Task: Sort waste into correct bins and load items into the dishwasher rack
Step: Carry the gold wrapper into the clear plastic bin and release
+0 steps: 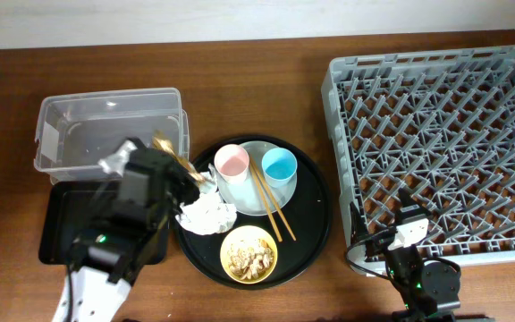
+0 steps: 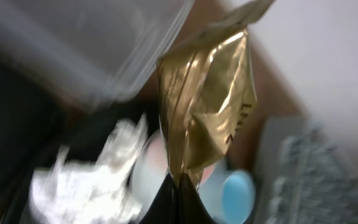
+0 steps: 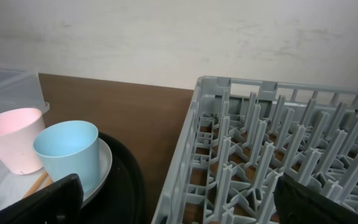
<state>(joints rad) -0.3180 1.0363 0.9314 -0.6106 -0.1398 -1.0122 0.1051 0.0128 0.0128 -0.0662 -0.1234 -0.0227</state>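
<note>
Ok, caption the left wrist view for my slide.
Left fingers hold a gold wrapper above blurred napkin and blue cup.

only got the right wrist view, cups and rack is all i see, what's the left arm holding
Observer: The left end effector is shut on the gold wrapper.
Operator: where is it over
Observer: Overhead shows it by the corner of the clear tub nearest the round black tray.
Operator: any napkins around
Observer: A crumpled napkin lies on that tray, beside the yellow bowl holding food scraps.
</note>
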